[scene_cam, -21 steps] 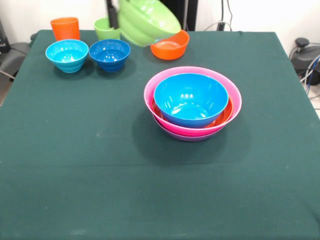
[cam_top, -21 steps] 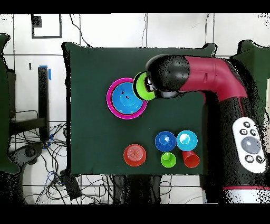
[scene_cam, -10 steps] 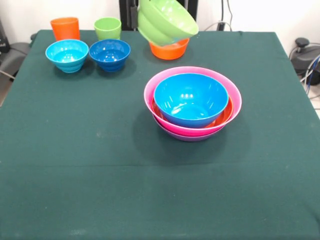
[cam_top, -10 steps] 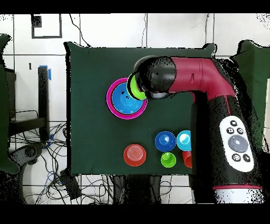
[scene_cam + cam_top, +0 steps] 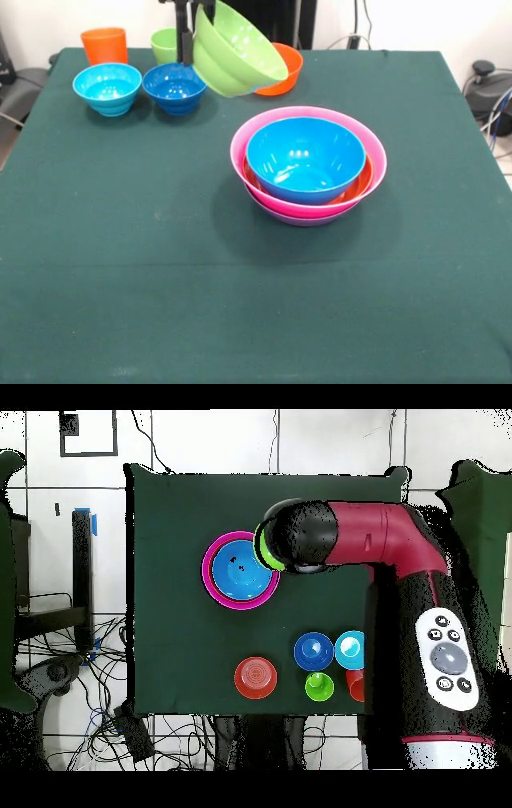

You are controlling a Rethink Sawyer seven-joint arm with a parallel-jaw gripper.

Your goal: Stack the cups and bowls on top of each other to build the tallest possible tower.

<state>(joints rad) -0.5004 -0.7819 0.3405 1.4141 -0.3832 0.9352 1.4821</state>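
A: Green baize covers the table (image 5: 120, 280). On it, just right of centre, stands the tower (image 5: 308, 164): pink bowl (image 5: 240, 144) outermost with a purple one barely showing under it, an orange bowl (image 5: 360, 182) inside, a blue bowl (image 5: 304, 156) on top.

B: So four big ones nested. And the arm (image 5: 400, 554)?

A: It reaches in, and the gripper (image 5: 186, 36) pinches the rim of a green bowl (image 5: 236, 50), which hangs tilted in the air at about eleven o'clock from the tower, not yet over it.

B: What's left, going down in size?

A: At the tower's twelve o'clock an orange bowl (image 5: 284, 68), partly hidden behind the green one. Out at ten o'clock, a dark blue bowl (image 5: 174, 86) and a light blue bowl (image 5: 107, 86) side by side, then behind them the green cup (image 5: 164, 44) and orange cup (image 5: 104, 44).

B: Roughly halfway, I'd judge: four placed, one in hand, five untouched.
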